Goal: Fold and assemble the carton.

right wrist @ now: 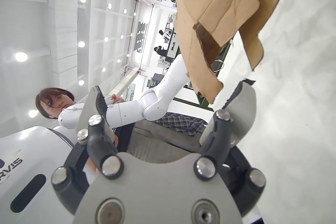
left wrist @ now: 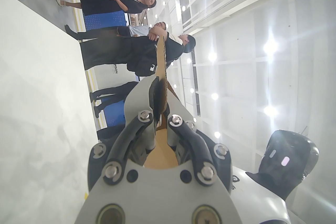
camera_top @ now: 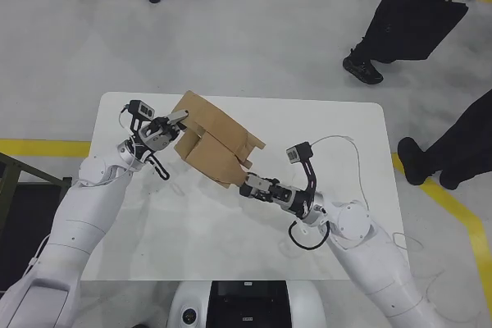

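- The white table (camera_top: 230,246) takes up the middle of the top view, with its near edge toward the bottom of the frame.
- The right gripper (camera_top: 248,185) sits just right of centre, close to the carton's lowest corner. In the right wrist view its fingers (right wrist: 244,99) stand wide apart. A ragged cardboard corner hangs near the gap between them, and I cannot tell whether it touches either finger.
- The carton (camera_top: 217,141) is brown and partly folded. It lies slanted across the upper middle of the table, running from upper left down to lower right, with loose flaps jutting out on its right side.
- The left gripper (camera_top: 176,123) is at the carton's upper-left end. In the left wrist view the jaws are pressed together on a thin corrugated edge of the cardboard, which runs on past the fingertips toward the upper middle of that frame.
- A yellow floor line (camera_top: 33,146) runs behind the table at far left.
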